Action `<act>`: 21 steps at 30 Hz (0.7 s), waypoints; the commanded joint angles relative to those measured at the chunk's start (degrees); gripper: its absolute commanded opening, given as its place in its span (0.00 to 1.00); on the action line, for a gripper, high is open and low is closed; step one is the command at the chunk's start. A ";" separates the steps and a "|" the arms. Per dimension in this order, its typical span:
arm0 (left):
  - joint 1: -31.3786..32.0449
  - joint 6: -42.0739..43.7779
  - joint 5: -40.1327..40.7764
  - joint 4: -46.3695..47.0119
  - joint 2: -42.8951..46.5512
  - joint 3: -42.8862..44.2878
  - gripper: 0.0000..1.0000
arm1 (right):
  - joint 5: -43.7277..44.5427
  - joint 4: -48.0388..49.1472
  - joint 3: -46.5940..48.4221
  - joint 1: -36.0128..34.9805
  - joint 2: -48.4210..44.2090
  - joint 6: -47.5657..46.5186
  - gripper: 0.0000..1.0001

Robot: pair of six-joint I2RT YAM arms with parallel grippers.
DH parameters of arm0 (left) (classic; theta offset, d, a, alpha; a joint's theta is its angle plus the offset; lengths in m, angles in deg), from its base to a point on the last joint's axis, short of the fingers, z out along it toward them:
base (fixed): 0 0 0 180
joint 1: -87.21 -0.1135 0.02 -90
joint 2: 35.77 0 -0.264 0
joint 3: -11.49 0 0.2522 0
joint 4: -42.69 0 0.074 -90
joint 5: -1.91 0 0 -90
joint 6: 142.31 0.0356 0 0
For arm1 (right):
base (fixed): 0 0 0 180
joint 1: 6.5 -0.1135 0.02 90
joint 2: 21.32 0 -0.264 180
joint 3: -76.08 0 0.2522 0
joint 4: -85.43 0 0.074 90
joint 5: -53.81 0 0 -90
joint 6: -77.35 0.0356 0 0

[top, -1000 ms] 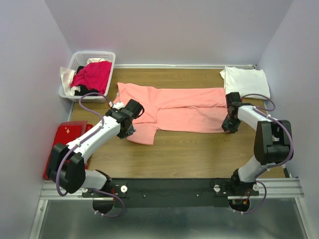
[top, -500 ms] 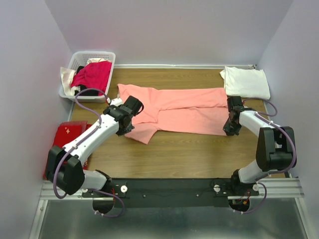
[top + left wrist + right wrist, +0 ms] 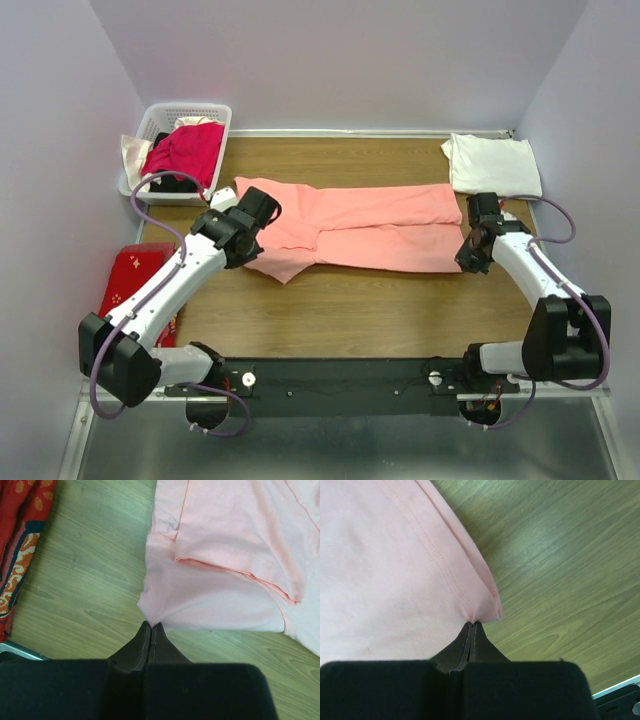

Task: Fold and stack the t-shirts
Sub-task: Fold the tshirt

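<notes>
Right hand gone from part open to pinched shut on pink t-shirt hem corner. Right arm swung outward, elbow lower in top view. Left hand, clamped on near left corner, shifted left and away from bases. Shirt drawn flatter, far edge nearer.

Robot lab, plain walls, black base plate
</notes>
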 commanded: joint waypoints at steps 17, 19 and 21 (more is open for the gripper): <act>-4.65 7.06 7.06 6.25 -11.57 9.56 0.00 | 1.32 -0.19 14.89 0.48 11.64 -0.77 0.01; -6.67 8.56 7.06 7.74 -12.62 10.18 0.00 | 1.32 0.16 16.13 0.57 14.09 -0.94 0.01; -7.99 10.49 7.14 8.97 -13.50 11.32 0.00 | 1.15 0.77 17.88 0.57 15.42 -1.21 0.01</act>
